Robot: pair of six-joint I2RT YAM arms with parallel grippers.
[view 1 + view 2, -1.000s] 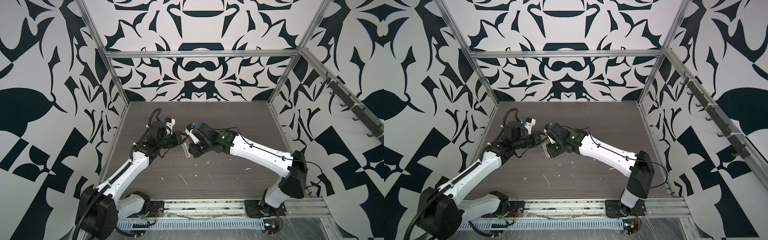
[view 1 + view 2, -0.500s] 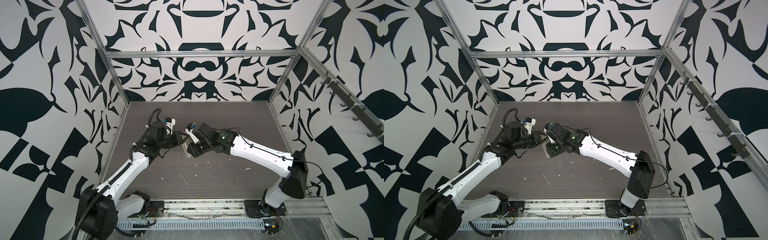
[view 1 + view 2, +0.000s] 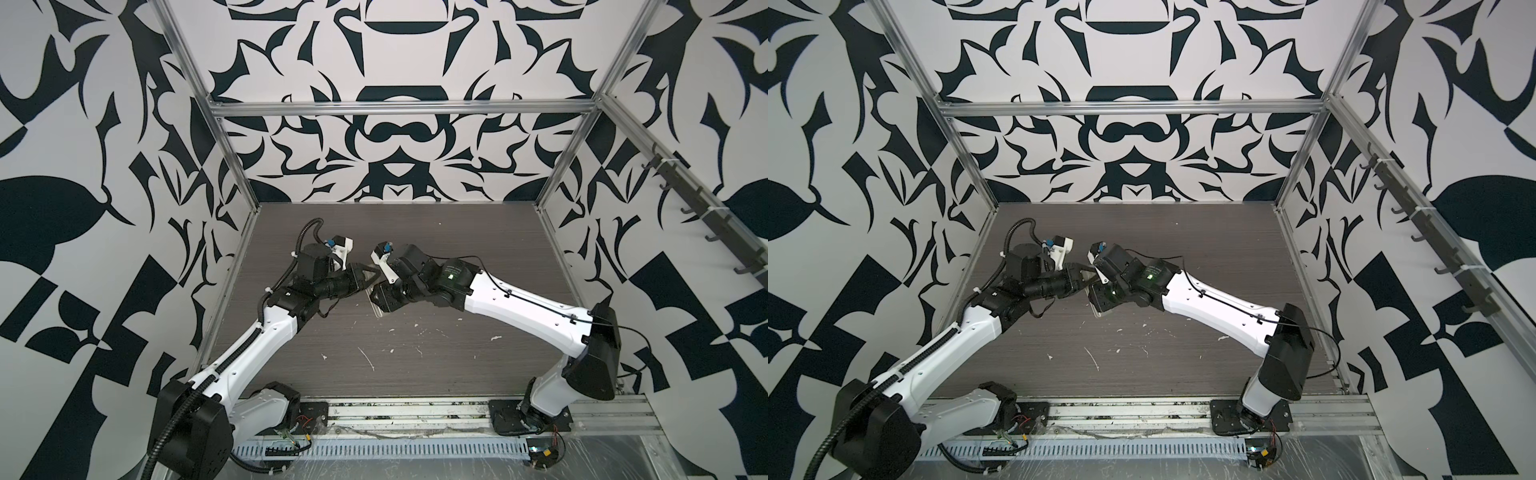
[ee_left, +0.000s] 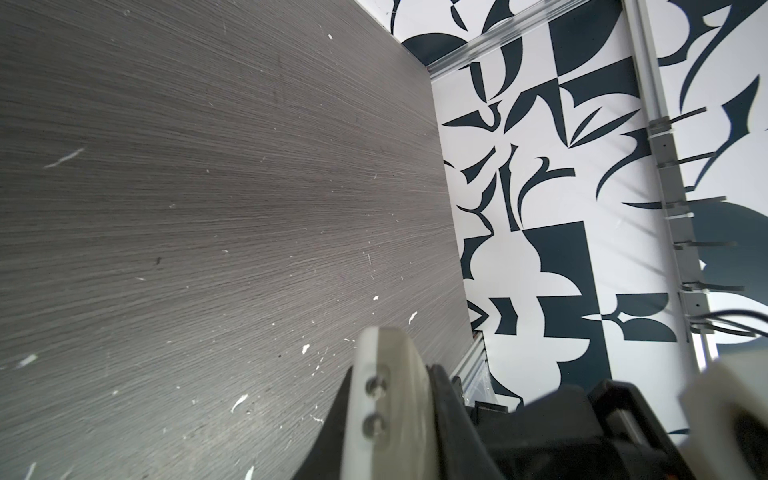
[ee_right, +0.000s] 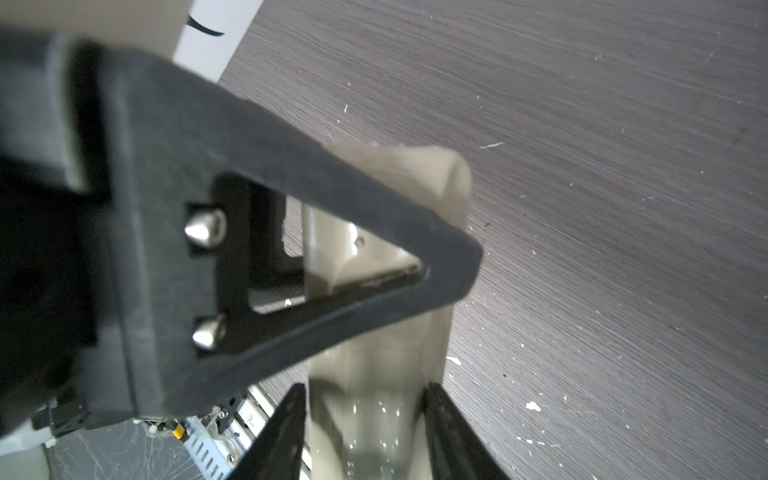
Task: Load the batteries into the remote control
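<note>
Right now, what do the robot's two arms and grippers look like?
Both arms have white shells on the long links and black joints. The left arm carries a black corrugated cable conduit; the right arm has a thin black cable and a green lit mark. The left gripper has black triangular open-frame fingers with silver screws. The right gripper is black too.

No readable text, brand or number; small label (image 3: 452, 275) on right arm (image 3: 528, 307) illegible.

Grey wood-grain worktop (image 3: 415, 232) carries scattered white flecks (image 3: 368, 362). Black-and-white patterned walls (image 3: 395, 158) in aluminium frame (image 3: 395, 109); hook rail (image 3: 692, 195) on right wall.
</note>
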